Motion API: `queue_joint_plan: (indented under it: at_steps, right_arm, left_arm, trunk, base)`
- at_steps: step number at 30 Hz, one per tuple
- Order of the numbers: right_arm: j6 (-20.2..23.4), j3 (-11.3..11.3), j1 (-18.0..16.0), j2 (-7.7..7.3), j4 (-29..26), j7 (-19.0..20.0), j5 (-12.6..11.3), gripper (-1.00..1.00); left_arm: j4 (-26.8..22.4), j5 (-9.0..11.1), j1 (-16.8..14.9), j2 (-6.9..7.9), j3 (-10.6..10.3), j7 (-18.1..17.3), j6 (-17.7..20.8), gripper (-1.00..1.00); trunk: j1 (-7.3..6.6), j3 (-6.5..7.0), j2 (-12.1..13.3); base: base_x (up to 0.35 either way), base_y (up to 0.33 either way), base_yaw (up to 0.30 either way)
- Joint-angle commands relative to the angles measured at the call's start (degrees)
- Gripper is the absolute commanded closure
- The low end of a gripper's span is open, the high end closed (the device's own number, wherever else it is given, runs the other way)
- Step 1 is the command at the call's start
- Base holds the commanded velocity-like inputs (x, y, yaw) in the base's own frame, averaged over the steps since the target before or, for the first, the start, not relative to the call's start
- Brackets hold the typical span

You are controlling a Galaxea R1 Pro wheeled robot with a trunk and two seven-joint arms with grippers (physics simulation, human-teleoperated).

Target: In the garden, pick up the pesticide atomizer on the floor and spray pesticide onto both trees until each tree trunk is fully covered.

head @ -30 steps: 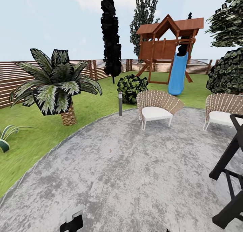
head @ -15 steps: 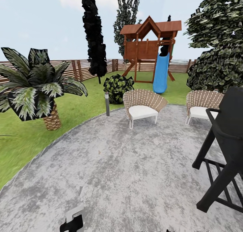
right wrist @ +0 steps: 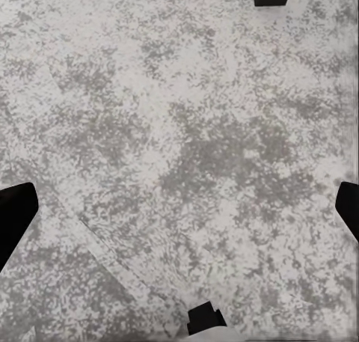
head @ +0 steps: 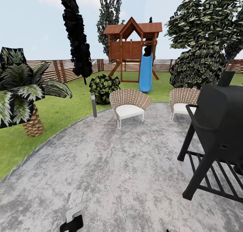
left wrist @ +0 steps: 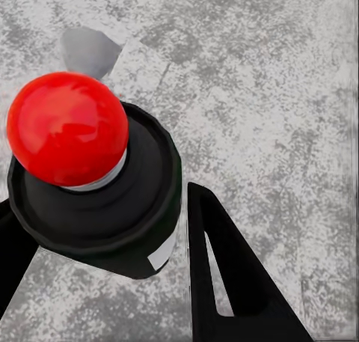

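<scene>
Everything has slid left in the head view since a second ago, which is the camera swinging right and not the furniture moving, and the black grill now looms at the right edge of the patio. Biggest risk imo: the grill's metal legs are close on the robot's right side, so a careless turn could clip them with that arm. The two wicker chairs near the far edge also sit between the robot and the lawn. The atomizer is in view at the left claw. One leafy tree stands past the far right edge, trunk hidden behind a bush. Patio is mottled grey concrete, the fence is horizontal wood slats, and the slide is glossy blue. Right claw is spread wide over bare concrete, holding nothing. Left claw has the shiny red-domed black atomizer between its fingers; can't tell if it's gripping.
</scene>
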Motion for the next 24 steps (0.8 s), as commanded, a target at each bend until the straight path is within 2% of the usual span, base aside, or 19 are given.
queue_joint_plan:
  at_steps: [1, 6, 14, 24]
  right_arm:
    - [-0.2, -0.11, -0.06, 0.03, 0.05, -0.11, -0.02, -1.0]
    - [-0.2, 0.08, -0.06, 0.03, 0.01, -0.08, -0.02, -1.0]
    - [-0.2, 0.45, -0.06, 0.06, -0.04, -0.03, -0.02, -1.0]
    - [-0.2, 0.06, -0.06, 0.03, -0.04, 0.87, -0.02, -1.0]
  left_arm:
    - [0.0, 0.38, -0.03, 0.01, -0.51, 0.29, -0.17, 1.0]
    - [0.0, 0.38, -0.06, 0.04, -0.51, 0.29, -0.17, 1.0]
    - [0.0, 0.38, -0.04, 0.01, -0.51, 0.29, -0.17, 1.0]
    - [0.0, 0.38, -0.03, 0.01, -0.51, 0.29, -0.17, 1.0]
  trunk:
    - [0.03, -0.13, -0.13]
    - [0.03, -0.14, -0.13]
    - [0.03, -0.14, -0.13]
    - [0.03, -0.14, -0.13]
  base:
    - [0.0, 0.0, -0.279]
    - [0.0, 0.0, -0.218]
    - [0.0, 0.0, -0.072]
    - [0.0, 0.0, -0.263]
